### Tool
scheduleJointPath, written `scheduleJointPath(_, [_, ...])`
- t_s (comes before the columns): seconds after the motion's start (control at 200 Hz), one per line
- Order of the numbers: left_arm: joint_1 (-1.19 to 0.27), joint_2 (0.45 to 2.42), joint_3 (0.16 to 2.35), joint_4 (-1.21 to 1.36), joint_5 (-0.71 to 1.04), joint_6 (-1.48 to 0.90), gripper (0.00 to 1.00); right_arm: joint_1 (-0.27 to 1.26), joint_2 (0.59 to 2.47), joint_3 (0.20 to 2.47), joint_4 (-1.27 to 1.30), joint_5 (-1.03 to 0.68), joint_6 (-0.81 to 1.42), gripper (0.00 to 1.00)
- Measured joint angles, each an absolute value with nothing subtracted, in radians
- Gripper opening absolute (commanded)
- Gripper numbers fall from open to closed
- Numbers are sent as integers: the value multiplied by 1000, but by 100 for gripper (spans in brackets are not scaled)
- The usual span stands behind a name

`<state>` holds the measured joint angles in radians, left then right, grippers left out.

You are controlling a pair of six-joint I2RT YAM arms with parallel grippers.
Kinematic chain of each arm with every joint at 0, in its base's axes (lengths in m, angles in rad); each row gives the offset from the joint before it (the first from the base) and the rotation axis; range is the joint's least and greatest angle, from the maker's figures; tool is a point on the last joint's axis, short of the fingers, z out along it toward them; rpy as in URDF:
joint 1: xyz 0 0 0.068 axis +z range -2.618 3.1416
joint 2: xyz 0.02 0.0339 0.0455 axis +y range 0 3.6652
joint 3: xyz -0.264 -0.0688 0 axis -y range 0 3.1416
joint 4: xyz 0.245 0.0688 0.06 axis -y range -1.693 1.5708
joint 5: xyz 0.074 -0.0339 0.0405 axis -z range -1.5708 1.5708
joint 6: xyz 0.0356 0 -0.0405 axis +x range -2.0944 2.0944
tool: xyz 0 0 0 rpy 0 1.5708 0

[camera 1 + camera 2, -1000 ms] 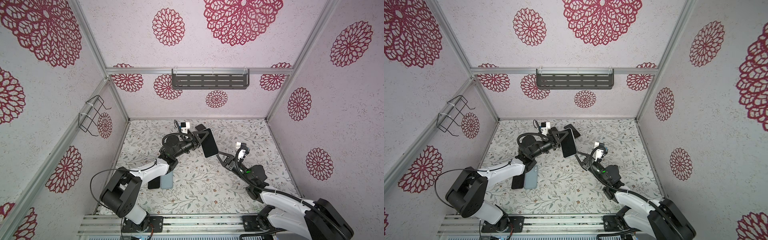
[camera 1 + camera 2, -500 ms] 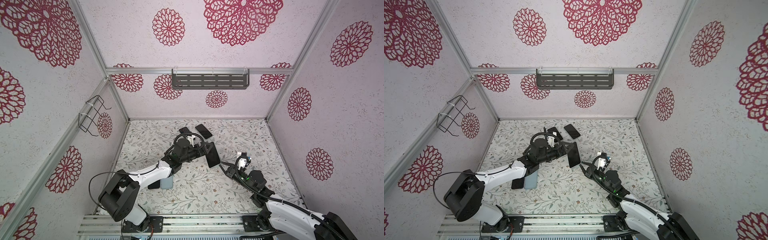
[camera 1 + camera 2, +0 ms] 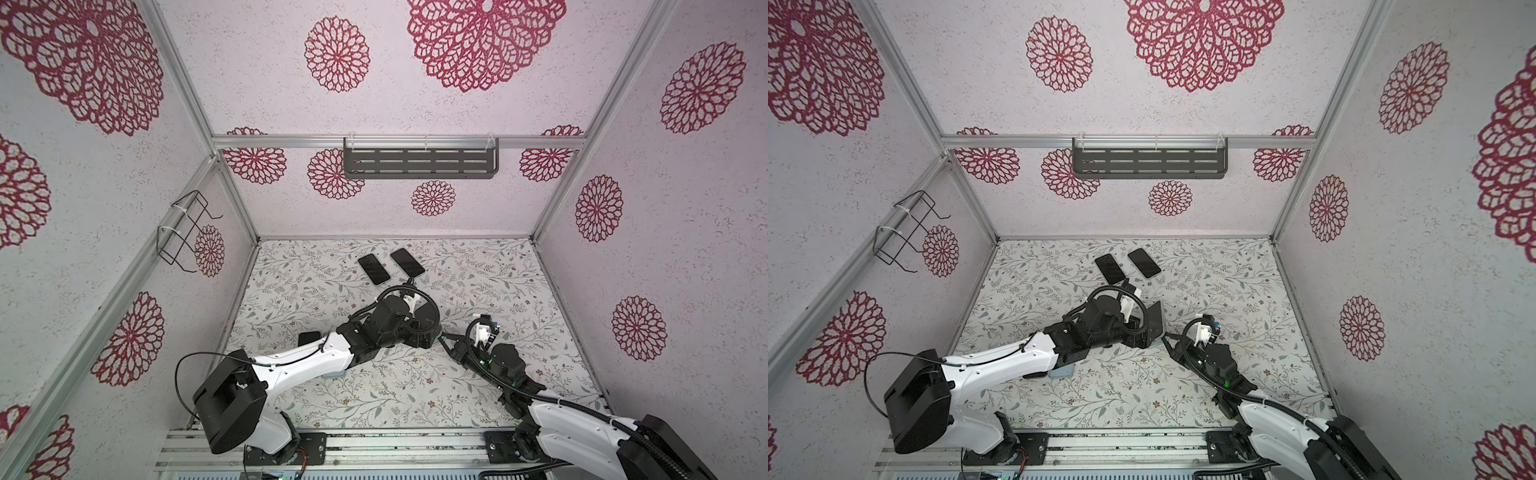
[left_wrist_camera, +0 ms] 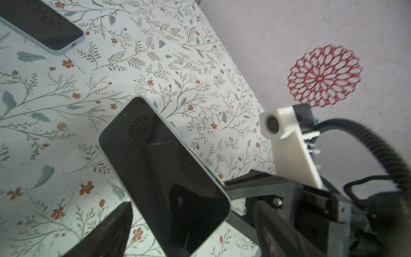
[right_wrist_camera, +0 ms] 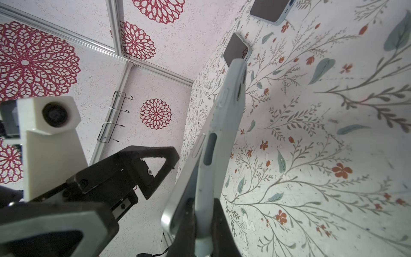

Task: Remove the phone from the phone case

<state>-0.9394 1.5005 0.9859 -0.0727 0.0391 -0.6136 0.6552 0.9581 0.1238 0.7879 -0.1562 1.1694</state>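
The phone, dark screen up, stands tilted above the mat in its pale blue phone case. In the right wrist view the phone's silver edge stands away from the case at the near end and meets it at the far end. My right gripper is shut on the case's lower edge. My left gripper is open, one finger on each side of the phone, not touching it. Both top views show the phone at mid-table between the grippers.
Two dark phones lie flat near the back wall. A pale blue case and a black item lie under my left arm. A grey shelf hangs on the back wall, a wire rack on the left wall.
Both arms brought the phone down from near the back toward the table's middle. My left gripper let go of the phone and opened wide; the right stayed shut on the case.
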Motion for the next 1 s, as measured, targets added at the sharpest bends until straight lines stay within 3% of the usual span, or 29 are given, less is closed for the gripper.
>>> scheduleJointPath(0.48, [-1088,1631,1148,-304,-303,-440,77,655,965,104,787,-152,1180,0])
scheduleJointPath(1.001, [-1123,1717,1166,-319,-429,-366,49,655,965,87,797,-136,1201,0])
